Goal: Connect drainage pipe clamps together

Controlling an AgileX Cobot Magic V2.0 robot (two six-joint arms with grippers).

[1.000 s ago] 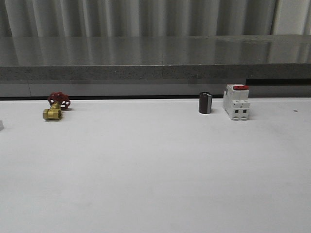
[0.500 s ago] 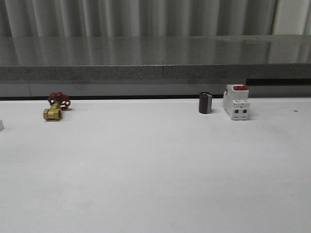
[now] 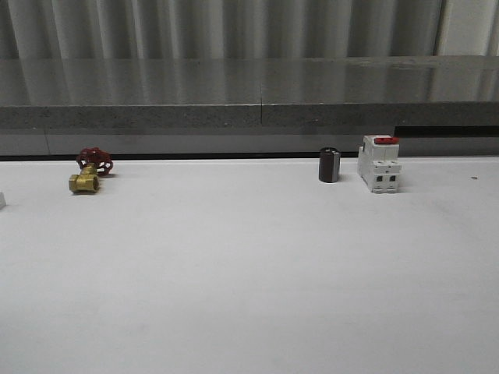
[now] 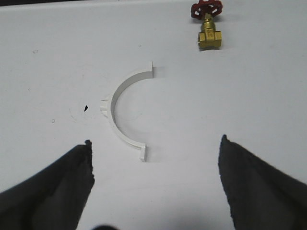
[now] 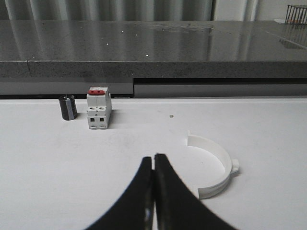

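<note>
One white half-ring drainage pipe clamp [image 4: 117, 109] lies flat on the white table in the left wrist view, a little ahead of my left gripper [image 4: 156, 143], which is open and holds nothing. The other half-ring clamp [image 5: 219, 167] rests on the table in the right wrist view, just beside and slightly ahead of my right gripper [image 5: 153, 158]. That gripper is shut, its two dark fingers pressed together with nothing between them.
A brass valve with a red handwheel [image 3: 90, 171] sits at the table's far left, also in the left wrist view [image 4: 208, 26]. A dark cylinder [image 3: 329, 165] and a white breaker with a red switch [image 3: 380, 163] stand at the back right. A grey ledge [image 3: 249, 117] runs behind the table.
</note>
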